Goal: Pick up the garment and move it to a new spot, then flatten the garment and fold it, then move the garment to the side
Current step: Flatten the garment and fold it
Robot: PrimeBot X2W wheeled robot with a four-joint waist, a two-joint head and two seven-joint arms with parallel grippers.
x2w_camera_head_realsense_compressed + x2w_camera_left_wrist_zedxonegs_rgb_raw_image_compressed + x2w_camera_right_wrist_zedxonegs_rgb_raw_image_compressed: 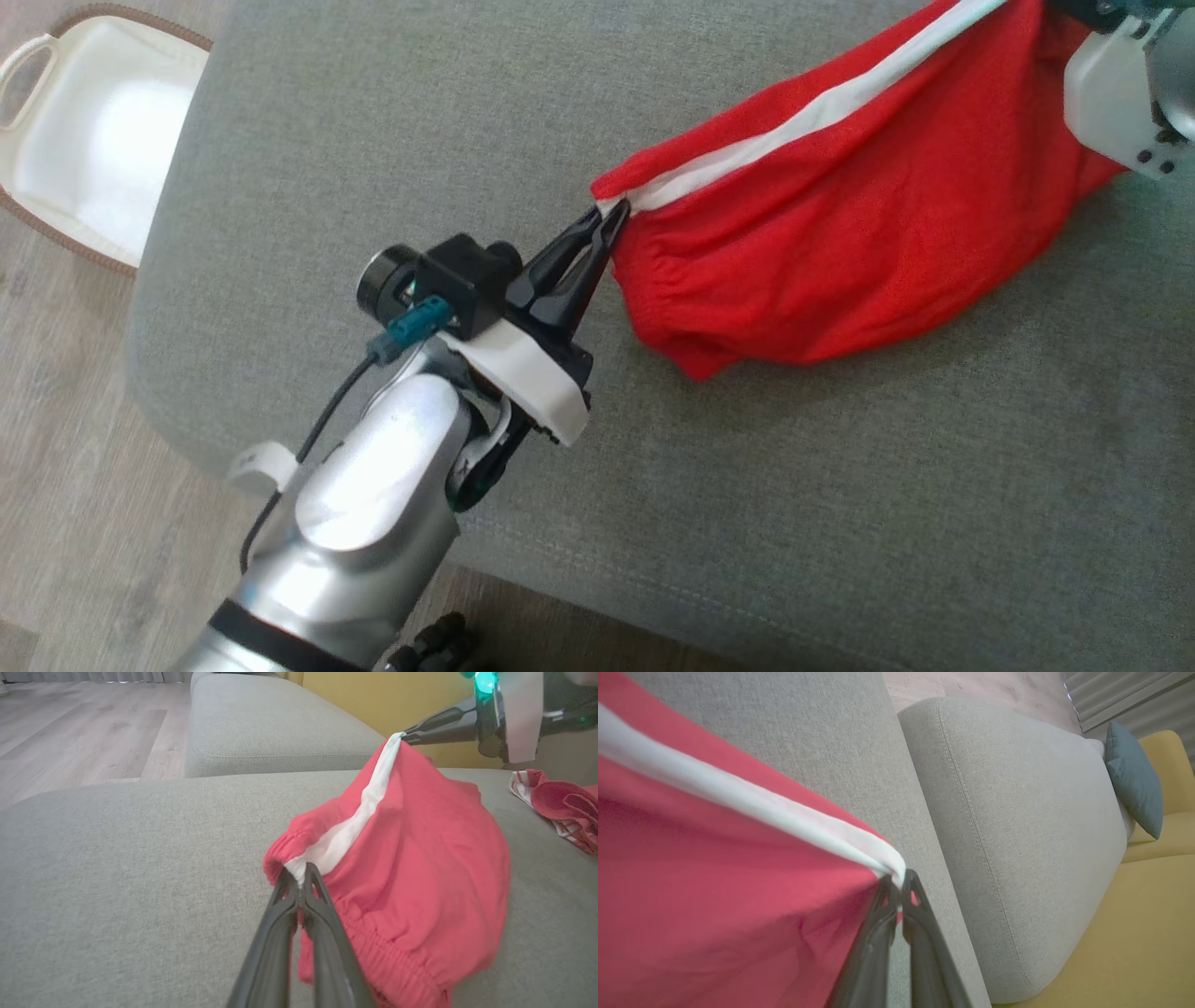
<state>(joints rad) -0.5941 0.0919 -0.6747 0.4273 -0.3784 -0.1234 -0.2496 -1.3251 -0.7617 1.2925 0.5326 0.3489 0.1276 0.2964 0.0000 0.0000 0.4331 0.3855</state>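
Dark fingers of the left tool [301, 872], closest to the lens, are pinched together on one end of the white stripe [803, 117] of a red garment [822, 252], right at its gathered elastic band. The right tool [901, 882] is clamped the same way on the stripe's far end. The seam runs taut between the two grips like a washing line, and the rest of the cloth sags from it in a loose pouch above the grey sofa cushion [373, 140]. The lowest folds seem to brush the cushion, though contact is hard to confirm.

Holding the garment by both ends of one seam looks meant to spread it out in the air, so it can be carried to a fresh spot and laid down flat. Nothing has been folded yet.

From the lower left of the head view the silver left forearm [373, 504] reaches in, its wrist cocked so the fingers point up and to the right. The right arm's pale wrist housing [1120, 103] sits at the upper right corner. In the left wrist view the right grip is the higher of the two, so the stripe climbs toward it.

Another red-and-white garment [560, 807] lies crumpled farther along the cushion, apart from the held one. On the wooden floor [56, 467] beside the sofa stands a white basket [93, 140].
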